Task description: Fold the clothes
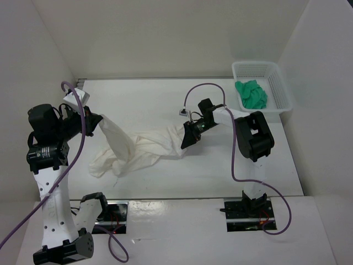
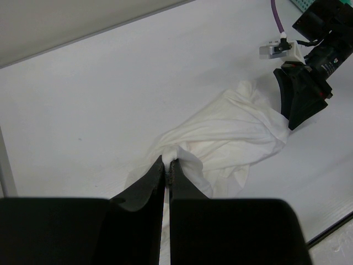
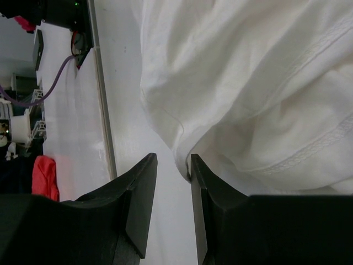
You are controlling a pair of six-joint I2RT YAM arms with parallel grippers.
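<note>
The clothes (image 1: 138, 149) are one wrinkled white garment, stretched across the table between my two grippers. My left gripper (image 1: 98, 122) holds its left end lifted above the table. In the left wrist view the left gripper (image 2: 167, 161) is shut on a pinched tuft of the clothes (image 2: 237, 127). My right gripper (image 1: 185, 141) is at the garment's right end, low over the table. In the right wrist view the right gripper (image 3: 172, 160) is open, with bare table in the gap. A hemmed fold of the clothes (image 3: 248, 83) touches the inner face of its right finger (image 3: 201, 182).
A white mesh basket (image 1: 259, 63) at the back right holds a small green cloth (image 1: 251, 94). White walls close in the table on the left, back and right. A purple cable (image 1: 234, 154) loops along the right arm.
</note>
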